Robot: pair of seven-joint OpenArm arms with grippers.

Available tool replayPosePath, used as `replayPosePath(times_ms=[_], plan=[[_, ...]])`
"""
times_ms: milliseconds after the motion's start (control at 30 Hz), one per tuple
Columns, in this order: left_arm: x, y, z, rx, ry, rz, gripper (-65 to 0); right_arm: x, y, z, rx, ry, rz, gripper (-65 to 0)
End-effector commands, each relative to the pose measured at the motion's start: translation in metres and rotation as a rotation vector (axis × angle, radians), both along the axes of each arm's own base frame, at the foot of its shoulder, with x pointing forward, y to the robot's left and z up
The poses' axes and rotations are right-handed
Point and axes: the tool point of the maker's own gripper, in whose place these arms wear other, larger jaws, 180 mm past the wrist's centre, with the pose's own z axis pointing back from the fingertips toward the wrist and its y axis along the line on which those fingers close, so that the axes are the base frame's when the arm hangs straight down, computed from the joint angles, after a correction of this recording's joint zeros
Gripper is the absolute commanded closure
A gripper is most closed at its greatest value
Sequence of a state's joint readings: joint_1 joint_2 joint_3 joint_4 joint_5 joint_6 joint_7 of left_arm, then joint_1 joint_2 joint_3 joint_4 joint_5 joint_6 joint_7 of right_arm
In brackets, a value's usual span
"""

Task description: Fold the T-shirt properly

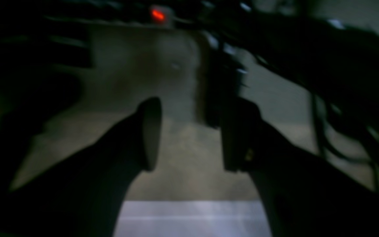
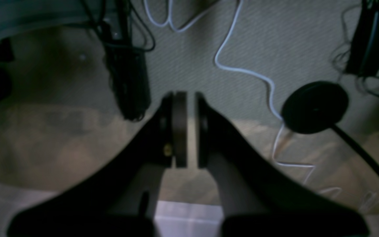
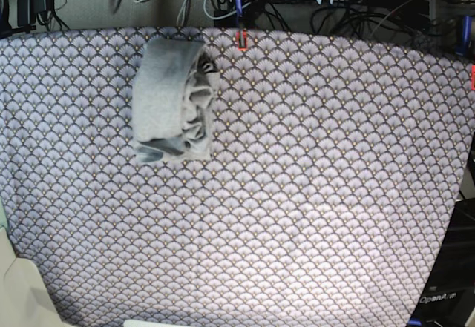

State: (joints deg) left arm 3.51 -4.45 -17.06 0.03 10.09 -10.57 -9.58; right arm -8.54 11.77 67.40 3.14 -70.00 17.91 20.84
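My left gripper [image 1: 189, 135] stands open, its two dark fingers apart with nothing between them; past them I see only a dim, blurred floor, a dark upright post and a small red light [image 1: 157, 14] glowing at the top of the view. My right gripper [image 2: 187, 130] is closed, the pads nearly meeting, and it holds nothing. Beyond it lies pale carpet with a white cable [image 2: 242, 70] snaking across, a round black disc [image 2: 314, 107] on a black lead to one side, and a dark bundle of wires hanging on the other side. A strip of the purple cloth shows at the bottom edge of both wrist views.

Both grippers just poke into the base view. There the T-shirt [image 3: 174, 98] lies on the counter [image 3: 312, 193], bunched into a rough, rumpled roll in the far corner on that view's left, resting on the purple scallop-patterned tablecloth [image 3: 282, 238].
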Motion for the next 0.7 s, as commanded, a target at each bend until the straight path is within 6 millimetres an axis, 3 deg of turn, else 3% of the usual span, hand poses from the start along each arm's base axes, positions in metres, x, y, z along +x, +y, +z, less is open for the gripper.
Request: replayPosePath(times_ms=[0, 100, 200, 567, 667], plan=[[-0.002, 0.001, 0.000, 0.007, 0.001, -0.002, -28.5, -0.004, -0.019, 0.003, -0.047, 0.008, 0.019, -2.4], [-0.002, 0.002, -0.001, 0.025, 0.005, -0.021, -19.5, 0.001, -0.013, 0.001, -0.049, 0.005, 0.045, -2.4], [-0.001, -0.007, -0.001, 0.031, 0.003, -0.017, 0.0, 0.008, -0.004, -0.001, -0.036, -0.005, 0.043, -2.4], [0.013, -0.012, -0.001, 0.023, -0.023, -0.047, 0.0, 0.012, -0.002, -0.002, -0.034, -0.012, 0.041, -2.4], [0.012, -0.009, -0.001, 0.031, -0.020, -0.076, 0.0, 0.012, 0.010, -0.004, -0.015, -0.012, 0.038, -2.3]])
